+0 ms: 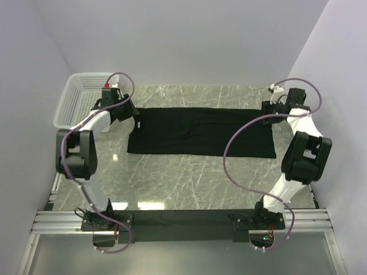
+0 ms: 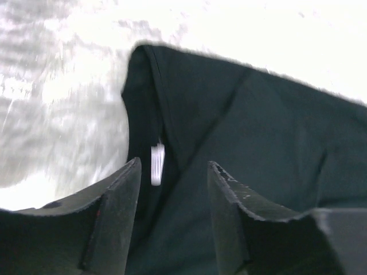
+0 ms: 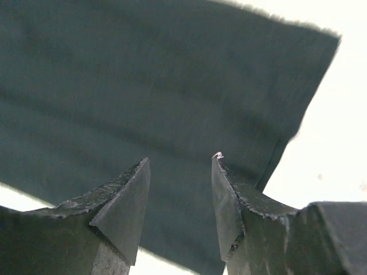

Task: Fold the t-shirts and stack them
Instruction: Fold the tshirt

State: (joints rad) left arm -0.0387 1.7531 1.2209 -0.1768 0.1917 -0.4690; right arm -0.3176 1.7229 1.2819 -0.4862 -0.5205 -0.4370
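Observation:
One black t-shirt (image 1: 200, 134) lies on the marble table as a long folded band running left to right. My left gripper (image 1: 134, 119) hovers at its left end, open; in the left wrist view the gripper (image 2: 175, 172) stands over the dark cloth (image 2: 258, 132), with a small white tag (image 2: 156, 164) just beyond the left finger. My right gripper (image 1: 269, 112) sits at the shirt's right end. In the right wrist view it (image 3: 180, 163) is open above the cloth (image 3: 143, 86), near the shirt's corner. Neither pair of fingers has cloth between them.
A white plastic mesh basket (image 1: 80, 97) stands at the back left corner, just left of the left arm. The marble table (image 1: 189, 183) runs from the shirt to the arm bases. White walls close in the back and both sides.

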